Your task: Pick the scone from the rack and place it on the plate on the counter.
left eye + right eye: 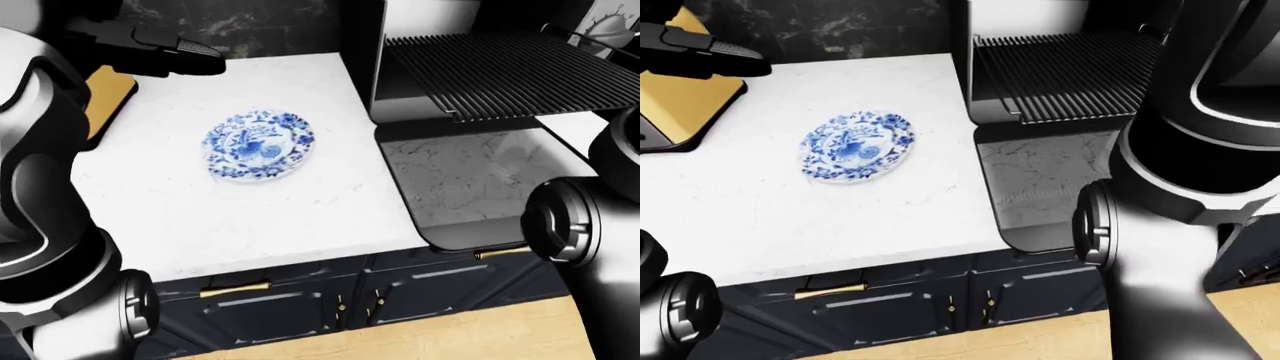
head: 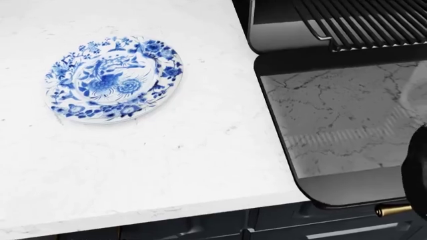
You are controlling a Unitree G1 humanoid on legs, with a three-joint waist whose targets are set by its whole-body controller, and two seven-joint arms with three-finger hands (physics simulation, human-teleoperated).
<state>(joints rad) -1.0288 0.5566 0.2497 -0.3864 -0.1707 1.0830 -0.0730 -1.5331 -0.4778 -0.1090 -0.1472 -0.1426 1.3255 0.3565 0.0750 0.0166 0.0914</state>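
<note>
I am at the start: the scone is not in any view, so the pick has not begun. The rack juts out of the open oven at the upper right of the left-eye view, and every bar I can see is bare. The scone may sit further along the rack, past the frame edge or behind my right arm, which blocks much of the right-eye view; I cannot tell.

The plate lies empty on the white bench, well apart from the bench's right edge. The oven door hangs open flat, just beside that edge and below the rack.

My left robot hand hovers at the top left of the left-eye view, over the bench's far corner. It reads as a dark shape with fingers stretched out flat and nothing in them, though the detail is poor. My right robot hand does not show; only the arm's joints do, so its state I cannot tell.

Next I judge I must find the scone, turning my view right along the rack, then reach in over the open door.

Room is good above the bench around the plate. The tight places are the door's near rim, the rack's front lip and the oven's left wall.
</note>
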